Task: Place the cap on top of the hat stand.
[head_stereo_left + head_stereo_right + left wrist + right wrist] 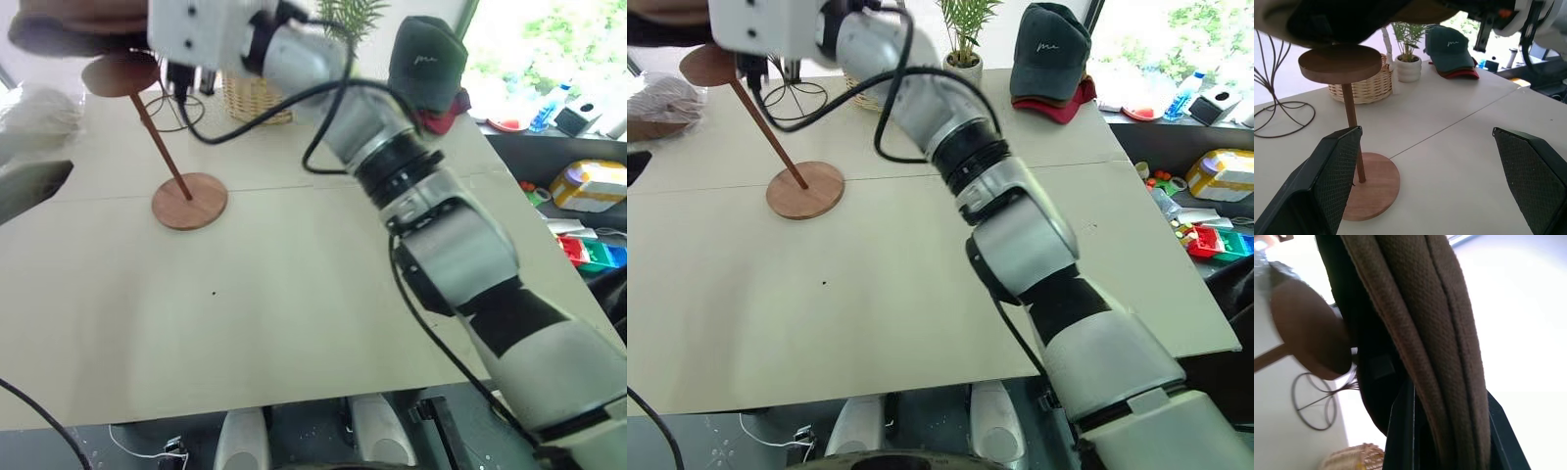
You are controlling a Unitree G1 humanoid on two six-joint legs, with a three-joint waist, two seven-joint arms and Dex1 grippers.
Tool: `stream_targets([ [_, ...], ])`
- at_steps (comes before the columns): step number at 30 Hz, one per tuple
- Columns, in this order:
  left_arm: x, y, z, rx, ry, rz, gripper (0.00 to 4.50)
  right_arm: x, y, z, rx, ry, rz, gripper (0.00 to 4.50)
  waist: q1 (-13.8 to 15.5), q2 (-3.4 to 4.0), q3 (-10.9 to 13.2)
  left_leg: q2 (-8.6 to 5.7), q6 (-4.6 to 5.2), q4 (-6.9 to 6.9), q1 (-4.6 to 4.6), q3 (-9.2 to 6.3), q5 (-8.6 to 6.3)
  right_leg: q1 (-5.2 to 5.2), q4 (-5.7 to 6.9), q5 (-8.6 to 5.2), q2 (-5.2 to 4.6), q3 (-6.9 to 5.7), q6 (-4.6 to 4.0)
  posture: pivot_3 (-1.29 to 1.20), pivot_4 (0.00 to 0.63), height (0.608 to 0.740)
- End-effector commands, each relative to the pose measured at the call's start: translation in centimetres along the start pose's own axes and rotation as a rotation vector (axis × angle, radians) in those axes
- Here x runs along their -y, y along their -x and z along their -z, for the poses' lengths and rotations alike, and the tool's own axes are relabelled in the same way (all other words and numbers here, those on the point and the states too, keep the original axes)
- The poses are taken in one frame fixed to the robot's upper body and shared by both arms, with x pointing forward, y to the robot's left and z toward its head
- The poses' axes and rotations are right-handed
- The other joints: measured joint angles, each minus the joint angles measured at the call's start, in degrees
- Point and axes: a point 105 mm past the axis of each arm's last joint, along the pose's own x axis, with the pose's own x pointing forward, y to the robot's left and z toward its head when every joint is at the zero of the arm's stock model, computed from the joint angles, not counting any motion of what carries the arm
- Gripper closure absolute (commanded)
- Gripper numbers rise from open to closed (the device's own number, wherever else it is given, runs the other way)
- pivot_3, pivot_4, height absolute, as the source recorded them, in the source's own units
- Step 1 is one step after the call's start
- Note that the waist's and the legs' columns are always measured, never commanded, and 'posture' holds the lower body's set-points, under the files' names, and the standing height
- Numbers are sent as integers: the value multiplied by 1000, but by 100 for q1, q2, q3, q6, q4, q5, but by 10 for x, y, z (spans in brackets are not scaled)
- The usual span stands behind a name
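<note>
On the white table (294, 294), the right claw (1444, 431) pinches the cap (1425, 333) above the hat stand (1352, 122); the left claw (1440, 181) gapes.

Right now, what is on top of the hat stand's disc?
Nothing rests on the hat stand yet: its disc top is bare. The cap hangs just above it, pinched in the right gripper. The cap's inside is mostly hidden in shadow.
</note>
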Motion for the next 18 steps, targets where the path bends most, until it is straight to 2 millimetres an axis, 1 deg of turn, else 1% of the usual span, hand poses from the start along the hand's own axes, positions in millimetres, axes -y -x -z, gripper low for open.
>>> stream_targets([
  [1, -5, 10, -19, 54, -48, -40, 0, 7, -9, -22, 59, 41, 39, 4451, 9, -2, -1, 0, 0, -4, 0, 0, 0, -1, 0, 0, 0, -1, -1, 0, 150, 728],
  [7, -14, 14, -25, 60, -50, -88, 0, -3, -6, -17, 57, 93, 21, 4451, 6, -3, 0, 0, -1, -13, 0, 0, 0, -4, -4, -2, 0, -2, -3, 0, 150, 728],
  [12, -15, 9, -32, 81, -56, -105, 0, -26, -2, -14, 71, 133, -35, 4451, 5, -8, -3, 0, -1, -15, 1, 0, 0, -3, -4, -2, 0, -3, -3, 0, 150, 728],
  [18, -18, 8, -33, 115, -43, -122, 0, -47, 4, -10, 75, 175, -83, 4451, 6, -8, -2, 0, -1, -15, 0, 0, 1, -4, -3, -1, 0, -3, -1, 0, 150, 728],
])
